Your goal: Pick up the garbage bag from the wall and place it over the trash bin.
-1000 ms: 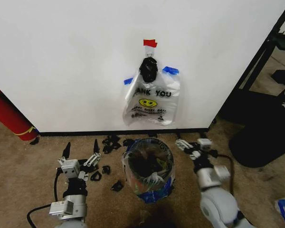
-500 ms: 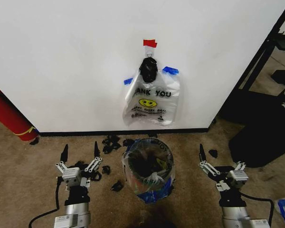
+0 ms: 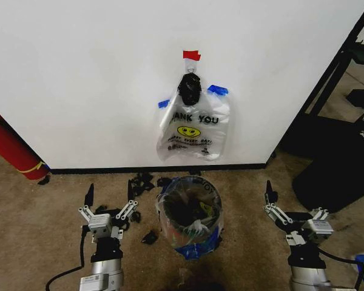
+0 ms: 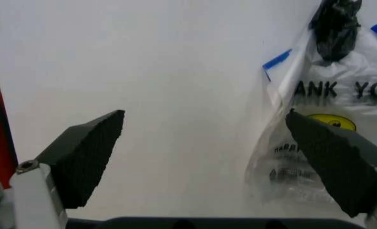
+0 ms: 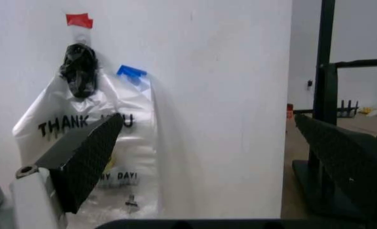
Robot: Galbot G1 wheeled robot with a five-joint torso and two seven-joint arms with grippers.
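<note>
The left gripper [image 3: 109, 195] is held high above the carpet to the left of the trash bin [image 3: 190, 217], its two dark fingers spread wide with nothing between them. In the left wrist view the same left gripper [image 4: 204, 162] points at the wall [image 4: 144, 71], its pads far apart and white wall and part of the hanging THANK YOU bag showing in the gap.

The right gripper [image 3: 294, 197] hangs on the right of the bin at about the same height, also spread wide and holding nothing. In the right wrist view the right gripper [image 5: 207, 162] likewise has a broad gap between its pads and faces the wall [image 5: 226, 71].

The garbage bag [image 3: 191, 233], thin clear plastic with blue patches, lies draped over the rim of the bin, between the two grippers and apart from both. The bin stands on the carpet just in front of the black baseboard.

Farther off, on the wall above the bin, hangs a printed bag [image 3: 193, 130] reading THANK YOU with a yellow smiley, held by red tape [image 3: 192, 55] and blue tape. Small black scraps [image 3: 142, 182] lie on the floor to the left of the bin. A red cylinder [image 3: 9, 145] leans at the far left.
</note>
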